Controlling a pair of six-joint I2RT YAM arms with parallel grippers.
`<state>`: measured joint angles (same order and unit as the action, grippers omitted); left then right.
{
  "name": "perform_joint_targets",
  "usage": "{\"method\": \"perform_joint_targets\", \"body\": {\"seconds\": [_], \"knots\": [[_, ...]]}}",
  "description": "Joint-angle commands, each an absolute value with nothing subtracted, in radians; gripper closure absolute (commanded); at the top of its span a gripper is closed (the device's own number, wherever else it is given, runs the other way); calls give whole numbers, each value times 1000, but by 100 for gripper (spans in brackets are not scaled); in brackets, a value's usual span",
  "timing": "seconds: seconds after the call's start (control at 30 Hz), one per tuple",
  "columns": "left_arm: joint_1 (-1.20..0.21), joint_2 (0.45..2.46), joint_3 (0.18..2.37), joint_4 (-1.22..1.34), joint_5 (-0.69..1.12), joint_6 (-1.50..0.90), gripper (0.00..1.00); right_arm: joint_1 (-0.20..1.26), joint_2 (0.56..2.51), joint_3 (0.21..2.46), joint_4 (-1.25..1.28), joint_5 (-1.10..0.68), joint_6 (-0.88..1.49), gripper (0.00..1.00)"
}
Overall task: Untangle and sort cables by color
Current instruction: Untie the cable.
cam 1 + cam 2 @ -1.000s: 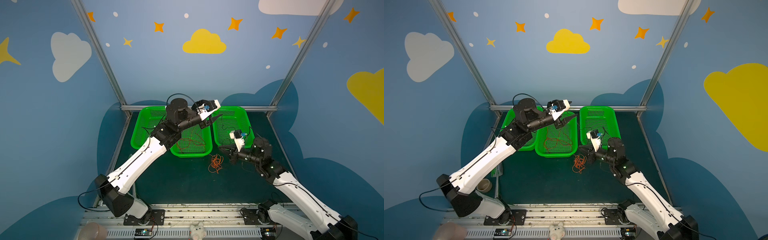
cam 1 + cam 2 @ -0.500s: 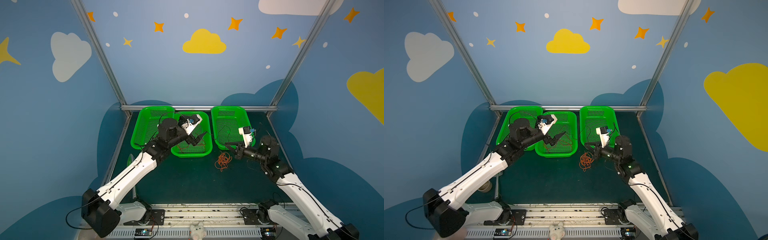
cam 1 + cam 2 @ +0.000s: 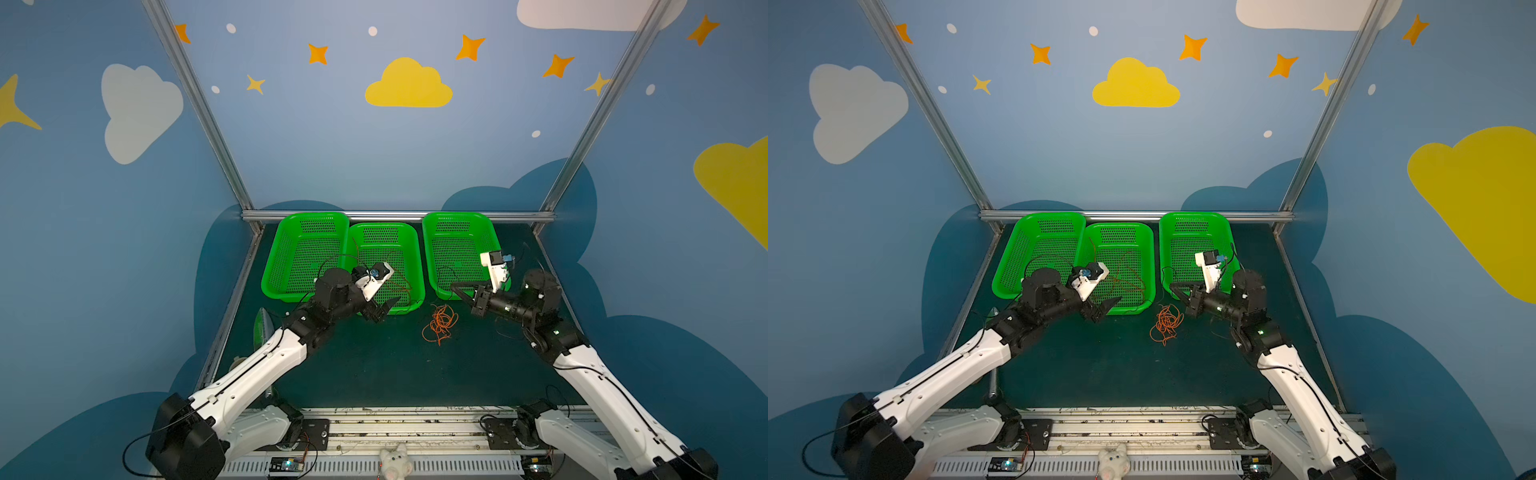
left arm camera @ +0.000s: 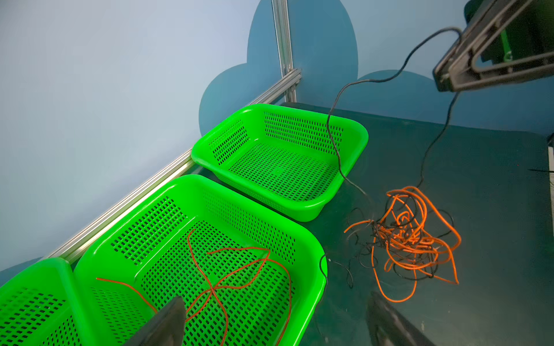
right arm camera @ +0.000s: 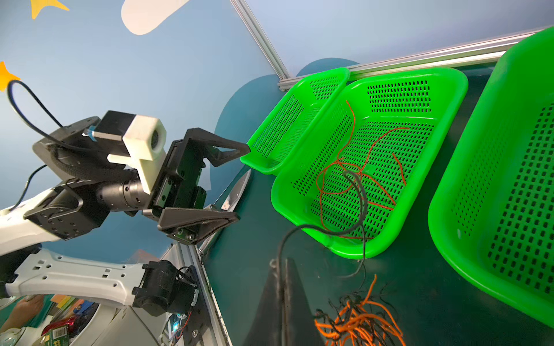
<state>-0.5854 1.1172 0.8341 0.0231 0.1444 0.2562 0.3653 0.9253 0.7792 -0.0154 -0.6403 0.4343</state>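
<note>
Left gripper [image 5: 244, 181]: The jaws were seen spread wide apart. It was positioned over the near rim of the middle basket [image 3: 382, 225], to the left of the tangle [image 4: 410, 236] and apart from it.

Right gripper [image 3: 454, 286]: The jaws were pressed shut on a black cable [image 5: 364, 203], which was seen emerging at the fingertips. The gripper was raised by the near-left corner of the right basket [image 3: 455, 215], to the right of the tangle and above it.

Black cable: From the closed jaws, two strands were seen hanging down into the tangle. One of them was looped out past the near end of the right basket.

Tangle: Orange cables and thin black cables were found wound together in one loose heap on the mat [image 3: 374, 374]. The heap was located just near of the gap between the middle and right baskets, between the two grippers.

Red cables [image 4: 213, 288]: Thin red strands were laid crossed over the floor of the middle basket. How many there were could not be told.

Baskets: Three green perforated baskets were set in a row along the far edge of the mat. The left basket [image 3: 313, 215] was touching the middle one, and the right basket was set a little apart.
</note>
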Motion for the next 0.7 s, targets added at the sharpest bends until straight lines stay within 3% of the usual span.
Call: {"method": "perform_joint_targets", "body": {"seconds": [0.0, 0.1, 0.2, 0.33, 0.4, 0.67], "knots": [[-592, 1098, 836, 29, 107, 221, 9, 351, 932, 840, -31, -629, 447, 100], [-592, 1082, 814, 21, 50, 224, 9, 336, 923, 829, -10, -628, 463, 100], [-598, 1062, 791, 46, 143, 223, 14, 336, 917, 820, -5, -647, 448, 100], [-671, 1087, 796, 95, 210, 232, 42, 336, 912, 805, -38, -644, 434, 100], [-729, 1120, 813, 109, 180, 248, 51, 336, 904, 789, -42, -624, 428, 100], [-838, 1349, 872, 309, 218, 150, 47, 337, 875, 741, -53, -591, 385, 100]]}}
